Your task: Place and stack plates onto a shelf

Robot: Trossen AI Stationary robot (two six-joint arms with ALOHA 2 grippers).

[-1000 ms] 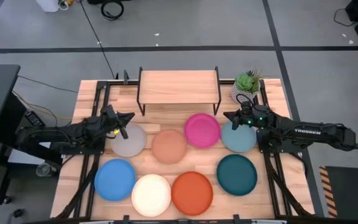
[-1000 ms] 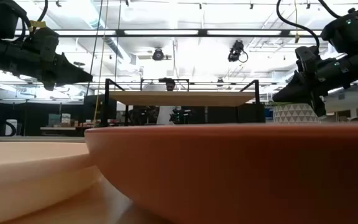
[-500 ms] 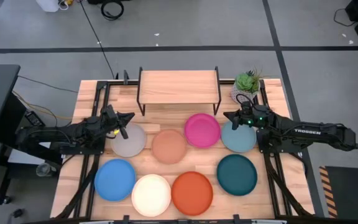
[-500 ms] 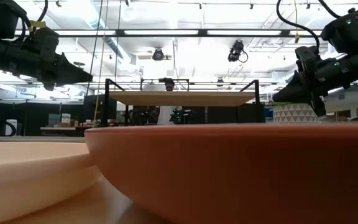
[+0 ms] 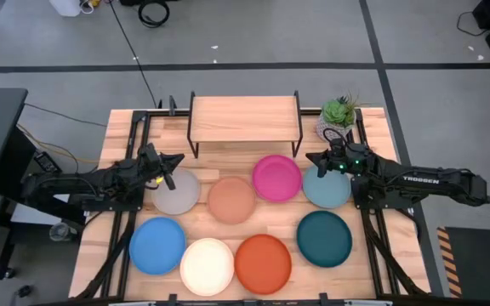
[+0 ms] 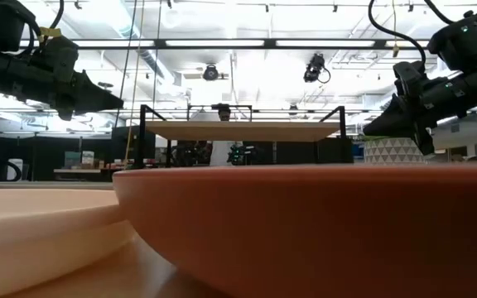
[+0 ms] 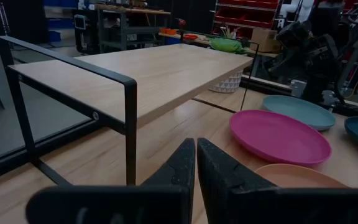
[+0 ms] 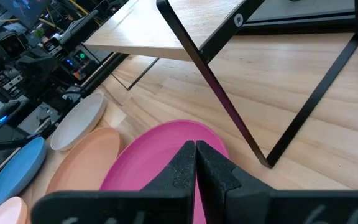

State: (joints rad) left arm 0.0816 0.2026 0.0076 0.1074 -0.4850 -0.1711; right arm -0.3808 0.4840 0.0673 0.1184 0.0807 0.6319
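Eight plates lie flat on the slatted table: grey, tan-peach, magenta, pale blue, bright blue, cream, orange, dark teal. The shelf stands at the far edge on thin black legs, its wood top bare. My left gripper hovers shut above the grey plate's far rim, pointing at the shelf. My right gripper hovers shut above the pale blue plate's far rim.
A potted green plant in a white patterned pot stands on the far right corner beside the shelf. Black rails run along the table's left and right sides. Bare wood shows between the shelf and the far row of plates.
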